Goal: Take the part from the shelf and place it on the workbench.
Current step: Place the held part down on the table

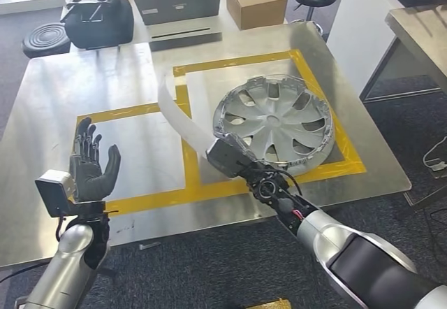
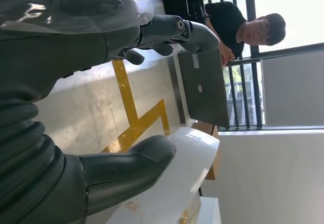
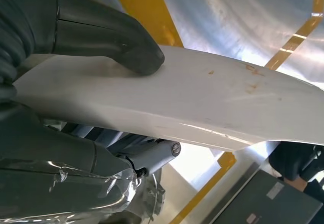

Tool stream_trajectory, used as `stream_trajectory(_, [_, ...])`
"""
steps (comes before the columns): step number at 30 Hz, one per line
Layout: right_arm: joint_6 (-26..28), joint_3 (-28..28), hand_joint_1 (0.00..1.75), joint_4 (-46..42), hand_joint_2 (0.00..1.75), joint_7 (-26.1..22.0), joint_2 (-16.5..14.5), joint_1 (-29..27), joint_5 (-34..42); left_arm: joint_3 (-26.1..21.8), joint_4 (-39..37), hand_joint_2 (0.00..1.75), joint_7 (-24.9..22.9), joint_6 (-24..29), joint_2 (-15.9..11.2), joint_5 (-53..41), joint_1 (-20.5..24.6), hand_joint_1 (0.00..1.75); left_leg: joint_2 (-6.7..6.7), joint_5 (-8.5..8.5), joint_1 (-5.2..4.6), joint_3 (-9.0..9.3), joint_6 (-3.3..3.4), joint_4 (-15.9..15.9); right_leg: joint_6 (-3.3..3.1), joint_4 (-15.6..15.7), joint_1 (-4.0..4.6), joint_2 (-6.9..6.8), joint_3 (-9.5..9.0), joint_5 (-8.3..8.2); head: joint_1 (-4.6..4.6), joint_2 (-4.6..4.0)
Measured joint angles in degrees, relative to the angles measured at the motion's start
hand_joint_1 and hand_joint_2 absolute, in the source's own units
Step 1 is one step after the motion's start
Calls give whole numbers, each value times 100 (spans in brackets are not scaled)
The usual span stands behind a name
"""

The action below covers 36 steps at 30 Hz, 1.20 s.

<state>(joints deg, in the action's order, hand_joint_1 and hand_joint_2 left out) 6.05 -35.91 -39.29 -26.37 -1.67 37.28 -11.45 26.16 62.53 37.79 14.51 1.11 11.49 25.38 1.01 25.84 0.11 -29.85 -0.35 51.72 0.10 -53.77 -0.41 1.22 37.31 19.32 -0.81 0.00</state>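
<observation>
A long, curved white part is held by my right hand above the metal workbench, near the yellow tape line between two marked areas. In the right wrist view the thumb presses on the white part and darker fingers grip it from the other side. My left hand is raised over the workbench's front left, upright, fingers apart, holding nothing. The left wrist view shows its thumb and fingers spread, with the white part beyond.
A silver wheel cover lies in the right taped area, just beside my right hand. At the back stand a laptop, a cardboard box and a black bag. A person sits behind the laptop. Stools stand beyond the workbench.
</observation>
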Motion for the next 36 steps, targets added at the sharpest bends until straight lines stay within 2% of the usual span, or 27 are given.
stream_trajectory(14, [-228, -379, 175, -5, 175, -21, -298, 23, -163, 13, -1, 175, 48, -120, 58, 73, 158, 0, -1, 4, -15, 66, 1, 26, 7, 4, -12, -2, -74, -7, -3, 0])
stream_trajectory(20, [-210, -521, 175, -4, 175, -80, -448, 80, -248, 15, 1, 175, 62, -143, 105, 113, 199, 0, 0, 6, -16, 68, 0, 28, 8, 5, -12, -4, -79, -6, -2, 0])
stream_trajectory(32, [-186, -661, 175, 18, 175, -151, -538, 135, -280, 17, 17, 175, 75, -139, 134, 105, 201, 0, 0, 8, -16, 69, -1, 29, 11, 12, -13, -4, -85, -8, -2, 0])
stream_trajectory(36, [-106, -750, 175, 176, 175, -266, -711, 294, -414, 44, 114, 175, -5, -129, 168, 104, 236, 0, 0, 8, -16, 69, -1, 29, 11, 12, -13, -4, -85, -8, -3, 0])
